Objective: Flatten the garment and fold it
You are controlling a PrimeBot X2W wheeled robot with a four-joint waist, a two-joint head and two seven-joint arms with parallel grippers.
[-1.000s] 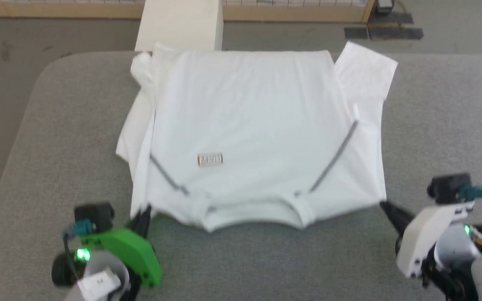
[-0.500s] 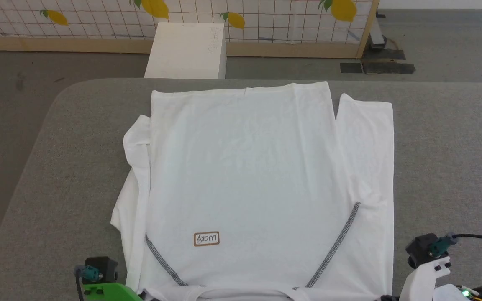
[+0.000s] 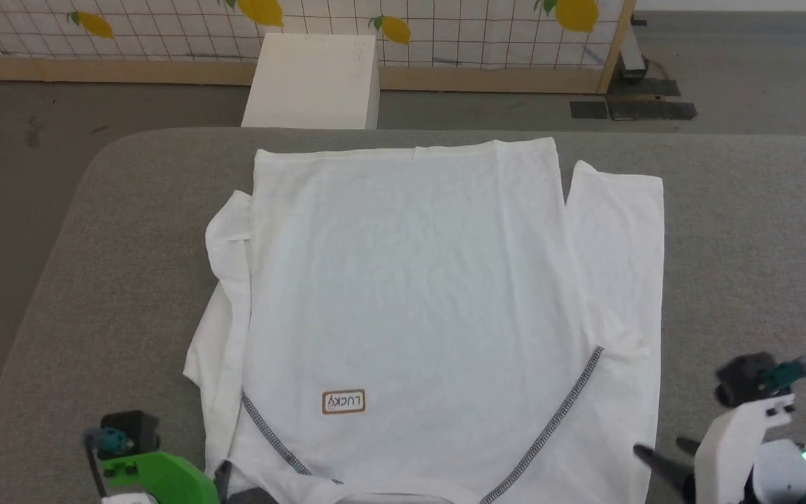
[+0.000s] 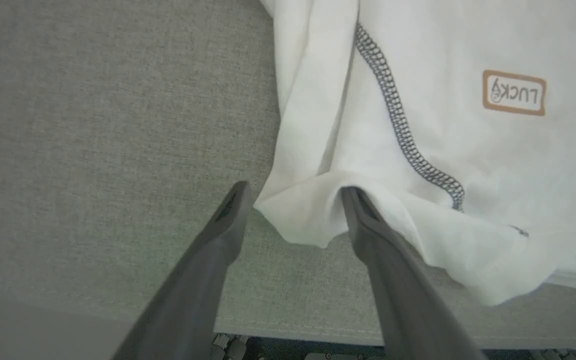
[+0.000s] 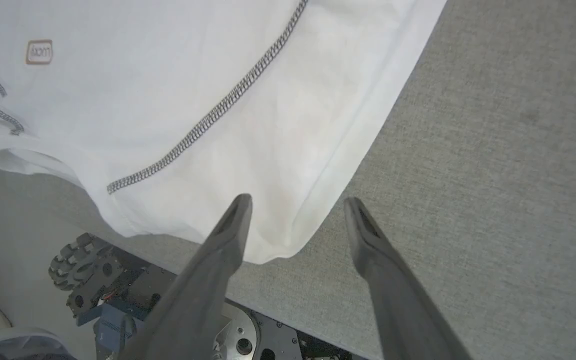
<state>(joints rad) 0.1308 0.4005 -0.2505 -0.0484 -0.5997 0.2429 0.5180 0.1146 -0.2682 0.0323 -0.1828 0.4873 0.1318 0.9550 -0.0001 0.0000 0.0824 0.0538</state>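
Well, the white shirt [image 3: 403, 280] lay flat and spread out on the middle of the grey table [image 3: 746, 231], front side up. Its bottom hem reached close to the table's far edge, and its shoulders were at the table's near edge. The little brown LUCKY patch [image 3: 343, 402] sat toward the near edge, upside down to me, between the two dark zigzag seams [image 3: 550, 423]. The sleeve on my right [image 3: 616, 266] lay straight beside the body of the shirt, pointing to the table's far edge. The sleeve on my left [image 3: 224, 294] was bunched and wrinkly. My left gripper [image 4: 294, 192] was at the table's near edge with its two fingers wide apart. One shoulder corner of the shirt lay loose between them, and one finger was against the cloth, but nothing was pinched. My right gripper [image 5: 297, 201] was at the near edge too, with its fingers also wide apart. The other shoulder corner lay between them, not squeezed. A white box [image 3: 312, 80] stood on the floor just past the table's far edge, and a fence with yellow lemons [image 3: 445, 35] stood farther past that edge.
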